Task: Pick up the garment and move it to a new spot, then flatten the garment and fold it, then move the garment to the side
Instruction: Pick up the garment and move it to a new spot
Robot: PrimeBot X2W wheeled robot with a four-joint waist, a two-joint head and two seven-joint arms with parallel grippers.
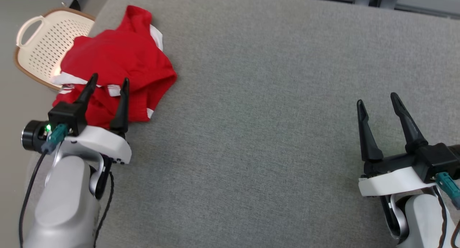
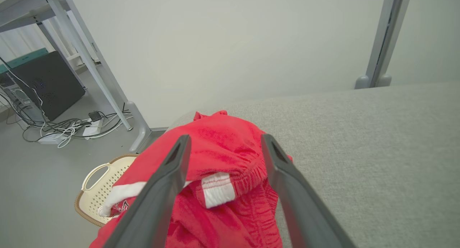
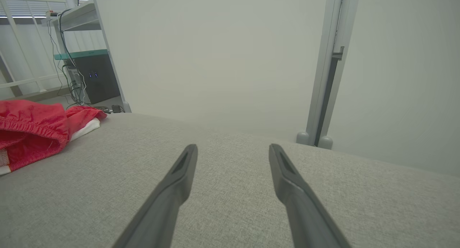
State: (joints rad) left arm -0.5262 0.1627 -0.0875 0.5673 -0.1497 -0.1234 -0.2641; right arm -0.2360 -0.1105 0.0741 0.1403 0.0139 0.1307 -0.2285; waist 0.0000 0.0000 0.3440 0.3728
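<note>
The garment (image 1: 118, 61) is a red shirt with white trim, crumpled in a heap at the far left of the grey padded table (image 1: 273, 97). My left gripper (image 1: 109, 82) stands open just above the heap's near edge, its two fingers apart with nothing between them. In the left wrist view the garment (image 2: 219, 147) lies under and beyond the left gripper (image 2: 224, 138), a white striped cuff showing between the fingers. My right gripper (image 1: 377, 99) is open over bare table at the right. The right wrist view has the garment (image 3: 32, 127) far off to the left of the right gripper (image 3: 233, 146).
A cream perforated basket (image 1: 46, 43) sits on the floor past the table's left edge, partly under the garment's side. Table legs, a dark computer case (image 2: 46, 82) and cables (image 2: 68, 127) stand on the floor beyond. A grey post (image 3: 325, 79) rises behind the table.
</note>
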